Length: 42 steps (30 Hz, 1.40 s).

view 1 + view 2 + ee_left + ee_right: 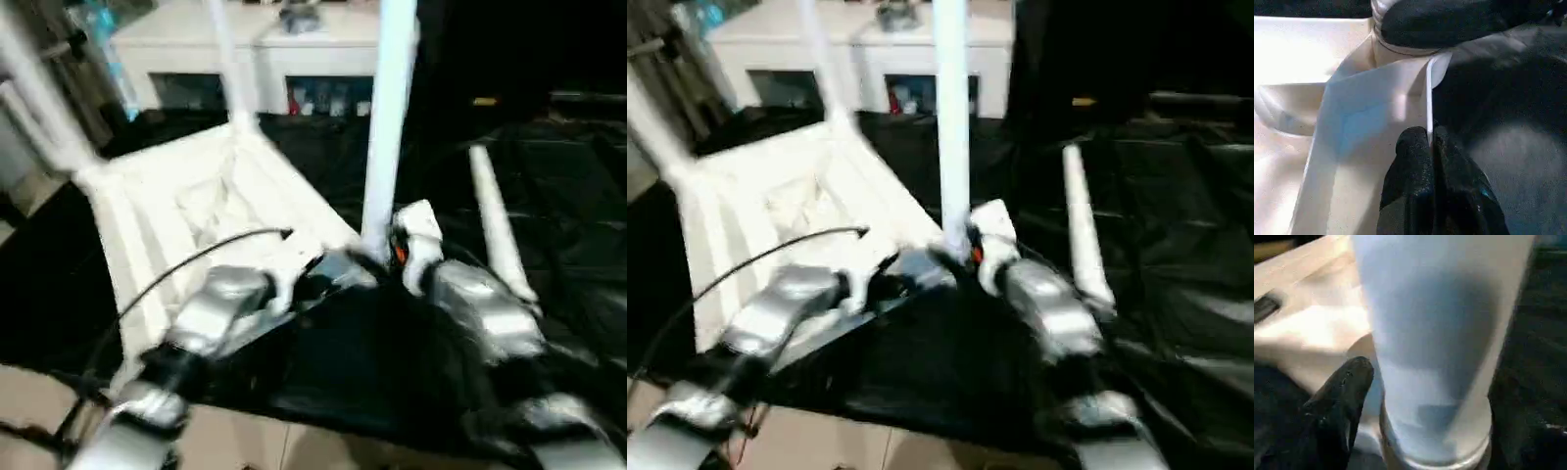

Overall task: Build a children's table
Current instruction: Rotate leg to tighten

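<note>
Behind the black sheet covering the work surface, a low white cabinet with glass doors, small coloured items dimly visible inside. On top of that cabinet, a dark, blurred object. Left of the cabinet, something blue-green, too blurred to identify. In front of the sheet's near edge, pale floor.

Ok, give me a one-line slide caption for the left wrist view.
Left tool pinched shut on the thin rim of the upturned white plastic rectangular tabletop, close to a corner socket holding a white tapered tube leg.
</note>
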{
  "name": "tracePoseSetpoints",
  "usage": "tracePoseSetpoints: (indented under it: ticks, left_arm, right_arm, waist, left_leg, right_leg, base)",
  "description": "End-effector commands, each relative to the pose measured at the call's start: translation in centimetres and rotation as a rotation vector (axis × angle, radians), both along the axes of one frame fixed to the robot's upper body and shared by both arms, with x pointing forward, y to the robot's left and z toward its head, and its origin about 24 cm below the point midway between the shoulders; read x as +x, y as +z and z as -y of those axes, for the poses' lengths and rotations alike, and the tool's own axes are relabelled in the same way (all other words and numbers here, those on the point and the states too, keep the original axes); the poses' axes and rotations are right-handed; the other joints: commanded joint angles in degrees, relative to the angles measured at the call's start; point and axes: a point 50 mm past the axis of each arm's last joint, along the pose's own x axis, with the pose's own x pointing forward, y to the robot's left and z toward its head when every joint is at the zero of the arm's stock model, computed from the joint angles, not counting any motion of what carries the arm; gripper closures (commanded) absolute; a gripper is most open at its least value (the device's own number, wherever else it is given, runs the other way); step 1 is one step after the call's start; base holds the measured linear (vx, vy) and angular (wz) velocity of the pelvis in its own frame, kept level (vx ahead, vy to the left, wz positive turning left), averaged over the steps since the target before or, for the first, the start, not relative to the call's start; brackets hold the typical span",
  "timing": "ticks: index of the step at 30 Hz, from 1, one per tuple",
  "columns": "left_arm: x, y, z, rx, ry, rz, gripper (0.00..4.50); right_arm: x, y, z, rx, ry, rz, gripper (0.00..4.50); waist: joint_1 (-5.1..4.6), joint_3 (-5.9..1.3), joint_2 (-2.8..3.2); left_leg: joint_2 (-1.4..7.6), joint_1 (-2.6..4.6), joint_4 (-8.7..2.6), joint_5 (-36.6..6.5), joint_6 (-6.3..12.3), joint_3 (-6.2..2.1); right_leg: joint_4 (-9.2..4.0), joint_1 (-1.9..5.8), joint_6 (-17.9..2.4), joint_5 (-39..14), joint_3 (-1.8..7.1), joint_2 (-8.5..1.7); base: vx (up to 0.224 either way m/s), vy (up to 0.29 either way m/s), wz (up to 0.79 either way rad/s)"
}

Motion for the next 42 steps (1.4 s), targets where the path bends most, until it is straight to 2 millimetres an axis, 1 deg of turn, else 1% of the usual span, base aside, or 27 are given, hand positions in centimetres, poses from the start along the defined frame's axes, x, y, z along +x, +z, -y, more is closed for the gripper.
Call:
tracePoseSetpoints:
  ticks: [1,2,5,7,8,10,11,13,14,15,17,19,23,26,27,28,29,30,31,32,33,34,36,39,40,41,42]
  left_arm:
    - [-0.9,1.5,0.8,-0.074,-0.169,0.034,4.5]
    - [-1.0,1.5,0.7,-0.074,-0.18,0.032,4.5]
    - [-1.6,1.5,0.1,-0.061,-0.244,0.012,4.5]
    - [-1.8,1.5,-0.6,-0.029,-0.28,0.004,4.5]
    - [-1.8,1.5,-0.7,-0.023,-0.286,0.003,4.5]
    - [-1.7,1.5,-1.1,-0.009,-0.288,0.003,4.5]
    - [-1.6,1.7,-1.3,-0.008,-0.287,0.006,4.5]
    - [-1.6,1.8,-1.4,-0.013,-0.293,0.0,4.5]
    - [-1.7,1.8,-1.5,-0.014,-0.296,-0.001,4.5]
    - [-1.7,1.8,-1.5,-0.017,-0.295,-0.006,4.5]
    - [-1.7,1.4,-1.3,-0.016,-0.282,-0.018,4.5]
    - [-1.6,1.2,-1.1,-0.016,-0.271,-0.021,4.5]
    - [-1.1,1.1,-0.6,-0.031,-0.214,-0.025,4.5]
    - [0.0,0.9,-0.3,-0.022,-0.074,-0.026,4.5]
    - [0.6,0.9,-0.1,-0.024,0.004,-0.026,4.5]
    - [0.6,0.9,-0.1,-0.024,0.004,-0.026,4.5]
    - [1.6,0.8,0.5,-0.027,0.141,-0.031,4.5]
    - [1.9,0.8,0.8,-0.026,0.179,-0.031,4.5]
    - [2.5,0.9,1.1,-0.033,0.245,-0.025,4.5]
    - [2.7,1.0,1.3,-0.037,0.27,-0.022,4.5]
    - [3.1,1.2,2.0,-0.048,0.3,-0.01,4.5]
    - [3.2,1.3,2.2,-0.051,0.302,-0.006,4.5]
    - [3.2,1.4,2.5,-0.057,0.291,-0.002,4.5]
    - [3.1,1.2,3.1,-0.045,0.247,0.005,4.5]
    - [3.1,1.1,3.2,-0.037,0.239,0.005,4.5]
    - [3.0,1.1,3.4,-0.034,0.221,0.015,4.5]
    - [3.0,1.0,3.4,-0.027,0.204,0.022,4.5]
  right_arm:
    - [-1.5,0.2,-0.6,0.0,0.187,-0.028,0.82]
    - [-1.6,0.2,-0.5,-0.005,0.202,-0.03,0.82]
    - [-2.6,0.7,0.6,-0.045,0.305,-0.038,0.82]
    - [-3.1,1.0,1.4,-0.065,0.345,-0.047,0.82]
    - [-3.1,1.1,1.4,-0.067,0.348,-0.048,0.82]
    - [-3.4,1.1,1.6,-0.063,0.362,-0.07,0.98]
    - [-3.6,1.0,1.4,-0.062,0.383,-0.081,0.98]
    - [-3.7,1.0,1.3,-0.057,0.399,-0.091,1.08]
    - [-3.8,1.0,1.1,-0.055,0.406,-0.095,1.19]
    - [-3.9,0.8,0.9,-0.052,0.413,-0.105,1.28]
    - [-4.2,0.4,0.5,-0.035,0.411,-0.126,1.55]
    - [-4.4,0.1,0.3,-0.015,0.402,-0.137,1.61]
    - [-4.4,-0.7,-0.3,0.03,0.314,-0.147,1.76]
    - [-3.6,-1.8,-1.0,0.053,0.165,-0.166,1.78]
    - [-3.2,-2.3,-1.3,0.059,0.088,-0.174,1.78]
    - [-3.2,-2.3,-1.3,0.059,0.088,-0.174,1.78]
    - [-2.4,-3.2,-2.0,0.059,-0.05,-0.189,1.78]
    - [-2.1,-3.4,-2.2,0.057,-0.094,-0.197,1.78]
    - [-1.7,-3.8,-2.8,0.036,-0.147,-0.192,1.79]
    - [-1.5,-3.9,-3.1,0.024,-0.174,-0.19,1.79]
    - [-0.7,-3.9,-3.7,0.018,-0.247,-0.185,1.79]
    - [-0.5,-3.8,-3.9,0.029,-0.263,-0.185,1.79]
    - [-0.3,-3.6,-4.2,0.052,-0.263,-0.185,1.24]
    - [0.2,-2.9,-4.4,0.08,-0.265,-0.17,1.0]
    - [0.4,-2.7,-4.3,0.091,-0.27,-0.164,1.0]
    - [0.6,-2.4,-4.2,0.088,-0.269,-0.141,0.88]
    - [0.7,-1.8,-3.8,0.064,-0.277,-0.093,0.67]
  waist:
    - [0.68,-4.24,-1.15]
    - [1.25,-4.28,-1.1]
    - [2.47,-4.3,-1.11]
    - [3.05,-3.93,-1.26]
    - [3.02,-3.78,-1.28]
    - [2.88,-3.4,-1.39]
    - [2.89,-3.31,-1.2]
    - [2.74,-3.2,-1.22]
    - [2.77,-3.26,-0.62]
    - [2.63,-3.28,-1.04]
    - [2.65,-3.33,-1.02]
    - [2.76,-3.4,-1.06]
    - [2.46,-3.48,-1.23]
    - [2.05,-3.28,-1.22]
    - [1.62,-3.15,-1.16]
    - [1.36,-3.02,-1.22]
    - [1.11,-3.13,-1.51]
    - [0.53,-3.05,-1.23]
    - [0.01,-2.95,-1.14]
    - [-0.15,-3.07,-1.19]
    - [-0.56,-3.02,-0.9]
    - [-1.17,-2.92,-1.0]
    - [-1.29,-3.03,-1.17]
    - [-1.27,-3.06,-0.86]
    - [-1.47,-3.06,-0.98]
    - [-1.45,-3.04,-0.37]
    - [-1.58,-3.14,-0.4]
  left_leg:
    - [2.69,0.59,-3.54,-8.83,7.08,-0.55]
    - [2.75,0.61,-3.33,-6.86,8.05,-0.46]
    - [2.92,0.74,-3.16,-5.38,9.04,-0.34]
    - [3.02,1.05,-3.46,-8.66,7.85,-0.26]
    - [3.05,1.04,-3.59,-9.74,7.31,-0.24]
    - [2.96,1.1,-4.03,-13.82,4.78,-0.36]
    - [2.95,1.17,-4.12,-14.84,4.13,-0.4]
    - [2.83,1.39,-4.31,-17.49,2.24,-0.5]
    - [2.79,1.43,-4.31,-17.58,1.96,-0.59]
    - [2.79,1.35,-4.34,-17.56,1.78,-0.54]
    - [2.77,1.32,-4.3,-17.25,1.71,-0.54]
    - [2.77,1.25,-4.24,-16.64,1.86,-0.53]
    - [2.68,0.94,-4.24,-15.3,2.12,-0.57]
    - [2.5,1.09,-4.37,-17.11,1.28,-0.64]
    - [2.42,1.1,-4.39,-18.2,0.54,-0.56]
    - [2.23,1.28,-4.45,-20.2,-0.33,-0.88]
    - [2.21,1.13,-4.52,-20.41,-0.41,-1.01]
    - [2.13,1.02,-4.48,-19.87,-0.83,-0.89]
    - [1.93,1.2,-4.39,-21.56,-1.35,-1.08]
    - [1.83,1.21,-4.38,-22.01,-1.36,-1.21]
    - [1.74,1.24,-4.31,-22.74,-1.19,-1.18]
    - [1.61,1.31,-4.26,-24.16,-0.91,-1.24]
    - [1.6,1.21,-4.21,-23.98,0.1,-1.23]
    - [1.65,1.08,-4.28,-23.4,0.76,-1.28]
    - [1.7,0.87,-4.4,-23.61,0.85,-1.34]
    - [1.75,0.91,-4.46,-23.89,0.68,-1.44]
    - [1.84,0.93,-4.51,-24.01,0.6,-1.46]
  right_leg:
    - [-2.83,3.03,-14.66,-6.3,2.03,-2.77]
    - [-2.5,2.96,-15.48,-3.94,2.02,-2.76]
    - [-2.2,2.92,-15.85,-3.07,2.02,-2.82]
    - [-2.72,2.57,-15.23,-8.42,2.12,-2.85]
    - [-2.91,2.54,-14.94,-10.04,2.2,-2.86]
    - [-3.45,2.48,-13.3,-16.06,2.33,-2.91]
    - [-3.6,2.38,-12.9,-17.58,2.36,-2.96]
    - [-3.98,2.25,-11.52,-21.21,2.5,-2.99]
    - [-3.91,2.26,-11.42,-21.09,2.51,-2.97]
    - [-3.98,2.25,-11.37,-20.4,2.53,-2.86]
    - [-3.88,2.25,-11.66,-19.47,2.57,-2.9]
    - [-3.82,2.31,-11.88,-18.52,2.59,-2.93]
    - [-3.6,2.45,-12.11,-17.35,2.48,-2.88]
    - [-3.98,2.28,-11.53,-20.23,2.36,-2.92]
    - [-4.15,2.11,-11.06,-21.95,2.42,-2.86]
    - [-4.46,2.14,-10.32,-25.13,2.12,-2.97]
    - [-4.49,2.42,-9.8,-25.73,2.04,-2.98]
    - [-4.46,2.08,-9.77,-25.34,2.16,-2.89]
    - [-4.8,1.96,-9.31,-27.22,1.93,-2.86]
    - [-4.79,2.19,-8.94,-27.89,1.75,-2.87]
    - [-5.18,1.96,-8.38,-28.6,1.72,-2.84]
    - [-5.49,1.86,-7.91,-30.23,1.52,-2.79]
    - [-5.8,1.89,-7.07,-31.09,1.53,-2.82]
    - [-5.78,1.91,-7.01,-30.7,1.5,-2.75]
    - [-5.7,1.99,-7.08,-29.81,1.46,-2.68]
    - [-5.61,2.01,-7.21,-29.59,1.45,-2.75]
    - [-5.59,2.02,-7.41,-28.47,1.46,-2.68]
  base:
    - [0.056,0.001,0.04]
    - [0.0,0.0,0.0]
    - [0.0,0.0,0.0]
    - [0.0,0.0,0.0]
    - [0.0,0.0,0.0]
    - [0.0,0.0,0.0]
    - [0.0,0.0,0.0]
    - [0.0,0.0,0.0]
    - [0.0,0.0,0.0]
    - [0.0,0.0,0.0]
    - [0.0,0.0,0.0]
    - [0.0,0.0,0.0]
    - [0.0,0.0,0.0]
    - [0.0,0.0,0.0]
    - [0.0,0.0,0.0]
    - [0.0,0.0,0.0]
    - [0.0,0.0,0.0]
    - [0.0,0.0,0.0]
    - [0.0,0.0,0.0]
    - [0.0,0.0,0.0]
    - [0.0,0.0,0.0]
    - [0.0,0.0,0.0]
    - [0.0,0.0,0.0]
    - [0.0,0.0,0.0]
    - [0.0,0.0,0.0]
    - [0.0,0.0,0.0]
    - [0.0,0.0,0.0]
